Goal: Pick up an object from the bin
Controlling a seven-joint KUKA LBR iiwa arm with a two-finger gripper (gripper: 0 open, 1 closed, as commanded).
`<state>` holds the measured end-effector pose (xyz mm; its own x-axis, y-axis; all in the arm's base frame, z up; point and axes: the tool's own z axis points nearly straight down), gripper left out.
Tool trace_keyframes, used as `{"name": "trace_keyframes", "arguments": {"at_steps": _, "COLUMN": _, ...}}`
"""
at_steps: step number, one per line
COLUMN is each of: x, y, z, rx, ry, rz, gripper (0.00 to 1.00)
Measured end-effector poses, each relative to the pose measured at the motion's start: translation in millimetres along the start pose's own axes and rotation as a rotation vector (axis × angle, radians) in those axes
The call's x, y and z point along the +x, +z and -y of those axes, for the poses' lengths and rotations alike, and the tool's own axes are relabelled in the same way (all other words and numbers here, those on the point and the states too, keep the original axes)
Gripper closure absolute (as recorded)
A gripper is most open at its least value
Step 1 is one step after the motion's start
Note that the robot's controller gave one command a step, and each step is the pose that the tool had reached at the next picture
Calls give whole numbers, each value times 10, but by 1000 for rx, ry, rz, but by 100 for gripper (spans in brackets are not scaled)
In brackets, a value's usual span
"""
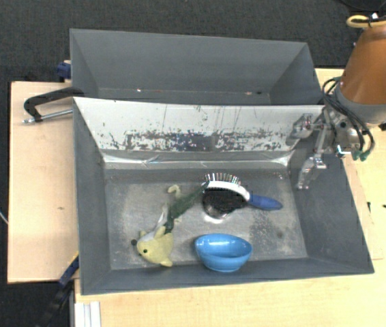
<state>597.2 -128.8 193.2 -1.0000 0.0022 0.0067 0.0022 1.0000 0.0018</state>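
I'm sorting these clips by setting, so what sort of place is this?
Probably a lab robot-grasping rig: a grey metal bin holds a blue bowl, a brush and a yellow plush toy, with the arm's gripper by its right wall.

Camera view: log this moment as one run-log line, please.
pincer | over right wall of bin, touching no item | nearest: blue-handled brush | also: blue bowl, yellow plush toy

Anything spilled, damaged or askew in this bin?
Nothing spilled or broken. The blue bowl sits upright; the brush and plush toy lie beside it. Only the bin's back wall looks scuffed with dark marks.
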Motion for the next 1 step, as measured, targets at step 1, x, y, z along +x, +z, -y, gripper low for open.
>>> {"name": "trace_keyframes", "arguments": {"at_steps": 1, "x": 684, "y": 1184, "z": -446, "rx": -2, "ry": -167, "rz": -1, "gripper": 0}}
